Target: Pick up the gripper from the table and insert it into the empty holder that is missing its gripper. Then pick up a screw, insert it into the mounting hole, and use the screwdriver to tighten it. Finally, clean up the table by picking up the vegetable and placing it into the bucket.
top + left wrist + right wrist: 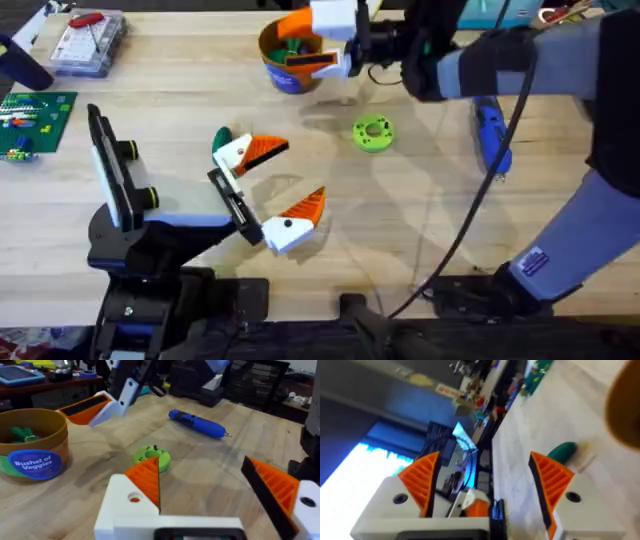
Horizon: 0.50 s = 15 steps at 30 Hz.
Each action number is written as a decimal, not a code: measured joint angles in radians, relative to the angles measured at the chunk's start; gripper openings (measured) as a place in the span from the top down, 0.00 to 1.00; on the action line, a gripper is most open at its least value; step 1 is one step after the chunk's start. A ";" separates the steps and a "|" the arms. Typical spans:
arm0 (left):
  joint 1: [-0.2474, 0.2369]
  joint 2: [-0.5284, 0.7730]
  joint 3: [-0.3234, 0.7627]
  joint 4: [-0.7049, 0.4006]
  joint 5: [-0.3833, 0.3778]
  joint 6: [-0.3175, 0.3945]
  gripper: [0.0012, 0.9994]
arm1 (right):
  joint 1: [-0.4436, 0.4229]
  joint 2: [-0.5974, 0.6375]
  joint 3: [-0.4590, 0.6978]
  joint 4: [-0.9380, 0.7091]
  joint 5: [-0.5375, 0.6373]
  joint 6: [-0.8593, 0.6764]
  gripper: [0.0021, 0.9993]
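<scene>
Overhead view, with supporting wrist views, of a wooden table [420, 230].

Left claw [300, 172] [200, 462] at centre left of the overhead frame: spread wide, nothing between its orange ribbed fingers [147, 477], well above the table.

Holder [232, 205]: thin black bar at the head of the left arm, with both white-and-orange fingers seated on it. Not possible to tell which of the two is the task's own piece.

Right claw [300, 42] [485, 460] at upper centre, reached across from the lower right: spread wide and holding nothing, poised right over the mouth of the bucket [288, 78] [35, 462].

Bucket: upright at upper centre, blue label reading "Bushel of Veggies", with bright green toy pieces [22, 434] lying inside.

Vegetable [220, 137] [562, 450]: dark green, rounded, on the table just beside the upper finger of the left claw, partly hidden by it from above.

Screwdriver [492, 135] [197, 422]: blue, lying flat at upper right, partly under the right arm in the overhead view.

Lime green ring disc [373, 132] [152, 456]: flat on the table between bucket and screwdriver, apart from both.

Black plate with yellow-ringed knobs [110, 170]: standing at left.

Green circuit board [35, 115] and clear box with a red-handled tool [90, 40]: upper left corner.
</scene>
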 joint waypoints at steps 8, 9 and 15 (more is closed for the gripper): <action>0.000 0.000 0.000 0.000 0.003 0.004 0.01 | -0.035 -0.002 0.077 -0.426 0.185 -0.302 0.00; 0.000 0.000 0.000 0.000 0.003 0.004 0.01 | -0.041 -0.010 0.087 -0.501 0.208 -0.347 0.00; 0.000 0.000 0.000 -0.001 0.004 0.003 0.01 | -0.068 -0.197 0.115 -1.057 0.419 -0.674 0.00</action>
